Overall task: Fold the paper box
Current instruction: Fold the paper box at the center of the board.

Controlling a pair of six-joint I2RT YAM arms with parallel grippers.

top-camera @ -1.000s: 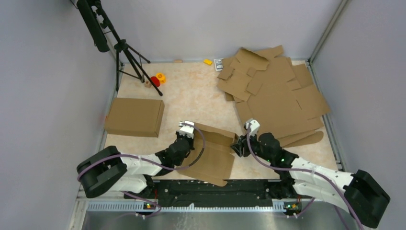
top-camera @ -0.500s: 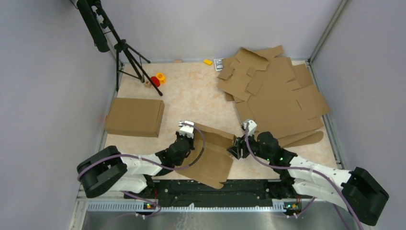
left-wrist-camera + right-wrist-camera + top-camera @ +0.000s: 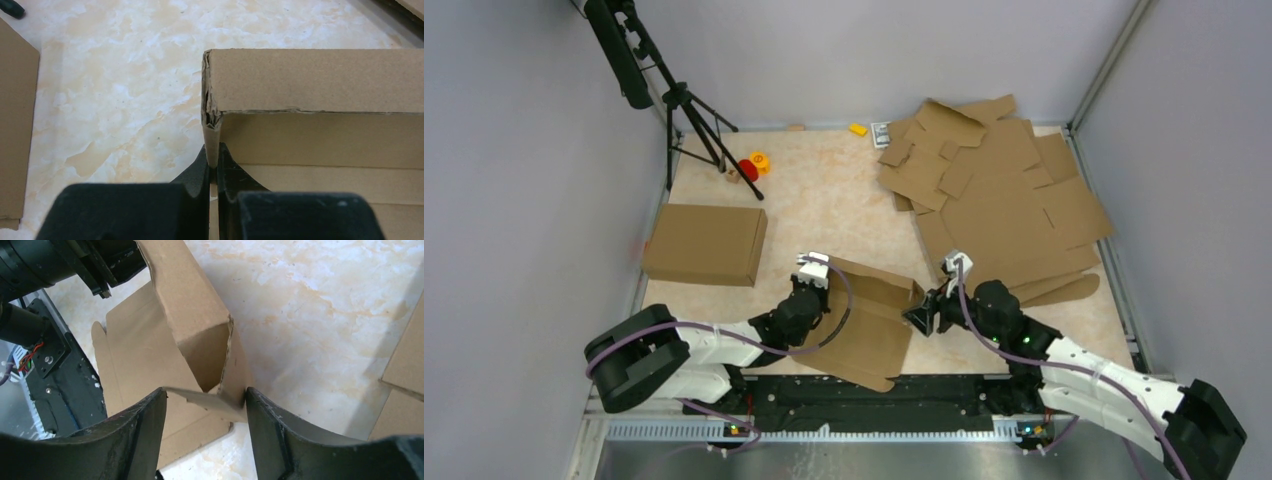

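Marbled bench (image 3: 824,200) carries the paper box (image 3: 869,325) at its near edge, between the 2 arms. The left end effector (image 3: 213,161) is clamped narrow on 1 upright wall, seen end-on. The right end effector (image 3: 202,405) stands wide, straddling the opposite corner flap (image 3: 200,397).

Estimated progress is early. 1 long wall is raised, the large near panel lies flat, the short walls appear partly folded up, and the lid appears unfolded.

Only the left wrist view shows the crushed corner (image 3: 209,107). The top and right wrist views show the flat panel.

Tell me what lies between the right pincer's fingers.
A folded corner of the paper box stands in that gap; the right wrist view shows it.
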